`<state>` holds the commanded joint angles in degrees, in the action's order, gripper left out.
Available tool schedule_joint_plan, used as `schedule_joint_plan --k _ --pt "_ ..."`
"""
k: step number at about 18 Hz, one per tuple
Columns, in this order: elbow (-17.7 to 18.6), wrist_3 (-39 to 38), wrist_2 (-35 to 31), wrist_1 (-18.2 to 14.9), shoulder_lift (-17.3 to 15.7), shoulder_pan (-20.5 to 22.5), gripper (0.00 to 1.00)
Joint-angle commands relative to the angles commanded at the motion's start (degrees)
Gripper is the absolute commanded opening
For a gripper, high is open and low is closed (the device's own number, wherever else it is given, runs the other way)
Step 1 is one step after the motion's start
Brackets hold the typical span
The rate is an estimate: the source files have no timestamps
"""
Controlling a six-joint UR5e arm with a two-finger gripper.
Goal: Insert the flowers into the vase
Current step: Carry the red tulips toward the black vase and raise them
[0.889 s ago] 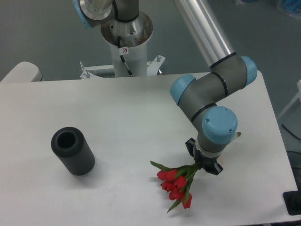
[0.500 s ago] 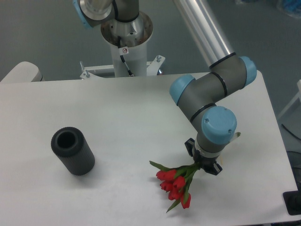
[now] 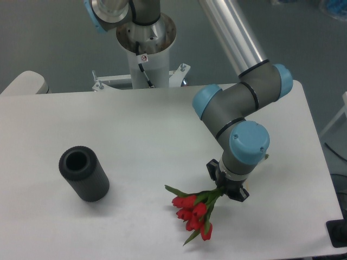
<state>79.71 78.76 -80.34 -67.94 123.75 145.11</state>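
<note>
The flowers [image 3: 192, 211], a bunch of red tulip buds with green stems and leaves, hang low over the table's front right part. My gripper [image 3: 223, 188] sits under the arm's blue-capped wrist and is shut on the stems; its fingers are mostly hidden by the wrist. The buds point down and to the left, away from the gripper. The vase [image 3: 84, 173], a dark grey thick-walled cylinder with a round hole in its top, stands on the table's left side, well apart from the flowers.
The white table [image 3: 152, 130] ends close in front of the flowers and to the right of the arm. The robot's base column [image 3: 145, 51] rises behind the table's far edge. A dark object [image 3: 337, 233] sits at the lower right corner.
The arm has carried the flowers a short way to the left, toward the vase's side. The vase has not moved.
</note>
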Motion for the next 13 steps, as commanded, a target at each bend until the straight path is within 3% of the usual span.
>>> schedule_joint_plan --k 2,8,13 --pt "0.44 -0.71 1.32 0.0 -0.97 -0.44 0.07" --pt "4.83 -3.16 14.31 0.0 -6.94 -0.97 0.05" --pt "6.42 -8.78 33.46 -0.09 -11.25 -0.88 0.01"
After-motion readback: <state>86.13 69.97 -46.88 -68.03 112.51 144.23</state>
